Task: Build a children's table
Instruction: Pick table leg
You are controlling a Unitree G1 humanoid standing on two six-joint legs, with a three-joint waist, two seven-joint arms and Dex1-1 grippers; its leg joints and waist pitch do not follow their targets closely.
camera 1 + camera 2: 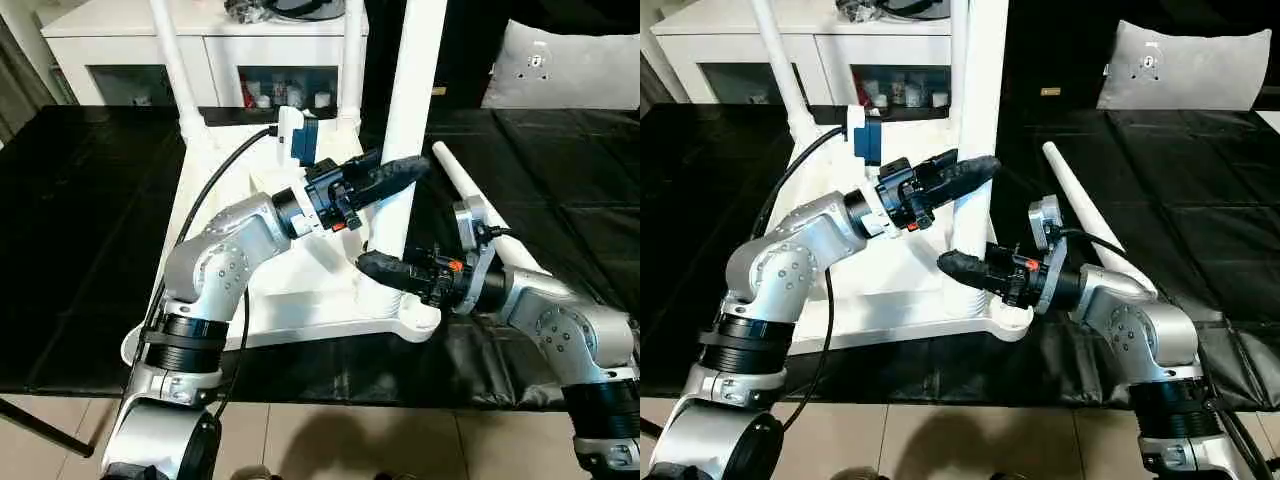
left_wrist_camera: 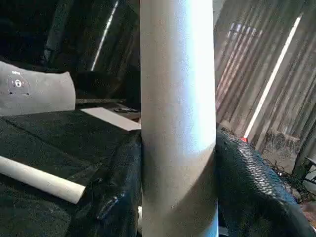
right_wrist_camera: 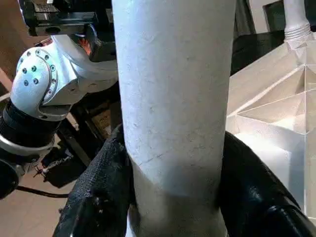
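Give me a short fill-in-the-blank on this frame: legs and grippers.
1. Both grippers clasp the same upright ___.
2. The left gripper holds it ___ the right gripper.
3. The tabletop lies with its ribbed underside facing ___.
4. One loose leg lies on the ___ mat.

Missing words: leg; above; up; black

Both forearms are silver metal, rounded at the joints, with rings of small screws and ribbed black collars. The left gripper [image 1: 395,172] and right gripper [image 1: 378,268] have black, textured fingers on black wrist blocks with small orange-red marks. A black cable [image 1: 215,190] loops along the left arm to a white-and-blue wrist camera [image 1: 296,133].
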